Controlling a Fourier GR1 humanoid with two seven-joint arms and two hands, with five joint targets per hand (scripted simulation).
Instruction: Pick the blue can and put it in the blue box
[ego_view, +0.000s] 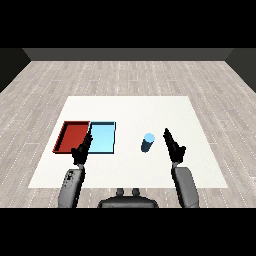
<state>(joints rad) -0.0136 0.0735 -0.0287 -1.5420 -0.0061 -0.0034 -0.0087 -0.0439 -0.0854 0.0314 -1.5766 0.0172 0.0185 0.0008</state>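
Observation:
A blue can (147, 142) stands upright on the white table, right of the trays. The light blue tray (102, 138) lies left of the can, with nothing in it. My right hand (173, 146) hovers just right of the can, fingers straight and pointing away from me, a small gap between hand and can. My left hand (82, 150) is open too, its fingers over the near edge where the two trays meet.
A red tray (72, 136) lies against the left side of the light blue tray. The white table (130, 110) stretches well beyond the trays and the can; grey wood floor surrounds it.

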